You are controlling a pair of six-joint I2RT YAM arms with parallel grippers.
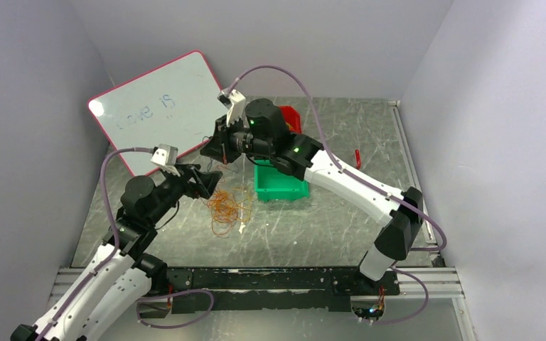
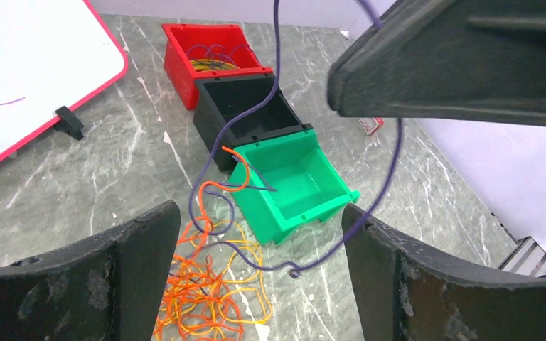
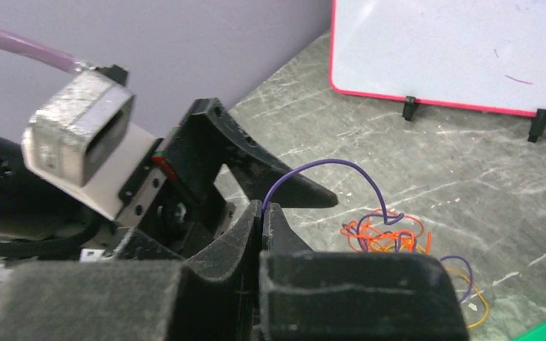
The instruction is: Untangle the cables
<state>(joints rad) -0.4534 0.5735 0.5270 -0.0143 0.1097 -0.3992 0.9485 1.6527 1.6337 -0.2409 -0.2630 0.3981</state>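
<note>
The left gripper (image 1: 212, 182) sits left of centre in the top view, just above the upper left edge of the cables (image 1: 226, 206). Its fingers (image 2: 124, 270) stand wide apart with a purple cable between them. The cables are a loose orange and yellow clump lying on the table (image 1: 327, 227) near the middle of the frame, just left of the green bin (image 2: 288, 213).

The right gripper (image 3: 263, 213) hangs above and behind the clump, its jaws pinched tight on the purple cable (image 3: 334, 162). From the pinch this cable arcs up and over, then drops into the orange loops, where it is still caught. In the left wrist view it dangles in long curves in front of the bins.

Three bins stand in a row running to the upper centre: green nearest, then black (image 2: 256, 138), then red (image 2: 181, 74), which holds some thin wires. A whiteboard (image 1: 160, 106) leans at upper left.
</note>
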